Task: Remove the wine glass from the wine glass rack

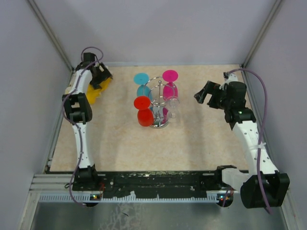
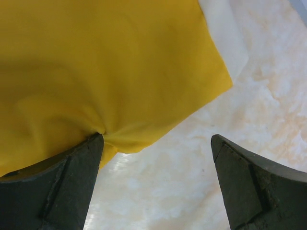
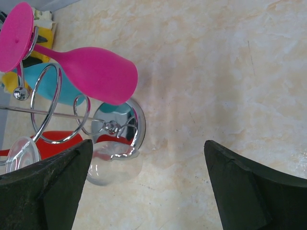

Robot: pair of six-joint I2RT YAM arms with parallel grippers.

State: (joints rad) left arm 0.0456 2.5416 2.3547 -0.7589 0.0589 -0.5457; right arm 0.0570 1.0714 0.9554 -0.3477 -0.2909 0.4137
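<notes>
The wine glass rack stands mid-table with a pink wine glass, a teal wine glass, a red wine glass and a clear wine glass hanging bowl-down from its loops. My right gripper hangs to its right, spread wide and holding nothing. My left gripper is at the far left corner, also parted, one finger touching a yellow thing.
</notes>
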